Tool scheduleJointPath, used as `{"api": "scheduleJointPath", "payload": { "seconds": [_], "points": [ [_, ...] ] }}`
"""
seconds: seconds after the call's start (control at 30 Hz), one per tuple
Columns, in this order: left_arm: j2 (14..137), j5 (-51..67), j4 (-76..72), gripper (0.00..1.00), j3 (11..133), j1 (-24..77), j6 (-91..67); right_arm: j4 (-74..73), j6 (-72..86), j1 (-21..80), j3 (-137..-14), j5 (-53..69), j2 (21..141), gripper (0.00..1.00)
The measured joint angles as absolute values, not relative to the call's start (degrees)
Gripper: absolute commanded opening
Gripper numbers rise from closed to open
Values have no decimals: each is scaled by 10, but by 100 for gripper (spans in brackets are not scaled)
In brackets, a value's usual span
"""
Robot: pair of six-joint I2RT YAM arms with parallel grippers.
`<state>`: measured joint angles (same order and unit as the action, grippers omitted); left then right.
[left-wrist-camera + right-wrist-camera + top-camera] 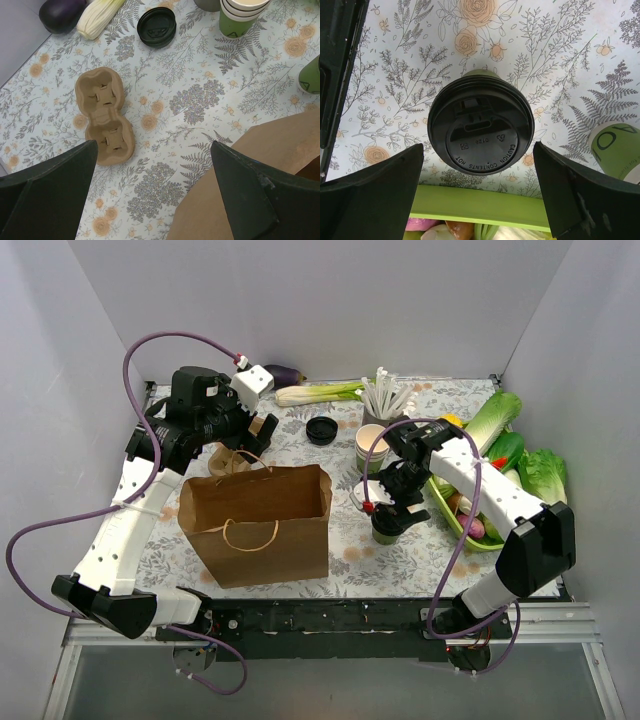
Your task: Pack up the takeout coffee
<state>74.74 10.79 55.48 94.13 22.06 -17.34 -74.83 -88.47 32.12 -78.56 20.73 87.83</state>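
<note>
One lidded takeout coffee (480, 127) stands upright on the bench (350, 558), between one brown paper bag (258, 523) and one green tray (470, 205) of veggies. The right tool (477, 155) is spread wide either side of it. The left tool (152, 155) is wide too, gripping nothing, over one two-slot cup carrier (104, 115). There's also one stack of lidless cups (372, 447) and one loose black lid (156, 26).

Surface (350, 560): floral-printed cloth.
Centre-left: brown paper bag (257, 525), mouth open.
Behind the bag: cardboard cup carrier (104, 115), lying flat.
Back edge: eggplant (285, 375), pale leek (318, 393), holder of white sticks (385, 400).
Middle: loose black lid (321, 430), stack of cups (371, 448) near it.
Right: takeout coffee (480, 127) upright, just beside a green tray (470, 206).
</note>
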Motion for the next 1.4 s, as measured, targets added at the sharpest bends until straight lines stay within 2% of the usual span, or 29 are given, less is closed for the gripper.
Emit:
{"api": "scheduleJointPath", "payload": {
  "seconds": [0.7, 0.9, 1.13, 1.4],
  "points": [
    [747, 108, 555, 98, 941, 221, -173, -748, -887, 321, -785, 211, 905, 98],
    [748, 108, 557, 98, 941, 221, -173, -740, -887, 321, -786, 212, 916, 91],
    [748, 110, 557, 98, 941, 221, -173, -740, -886, 321, -792, 215, 920, 72],
    [748, 110, 558, 98, 941, 221, -173, -741, -867, 321, -803, 215, 920, 55]
  ]
}}
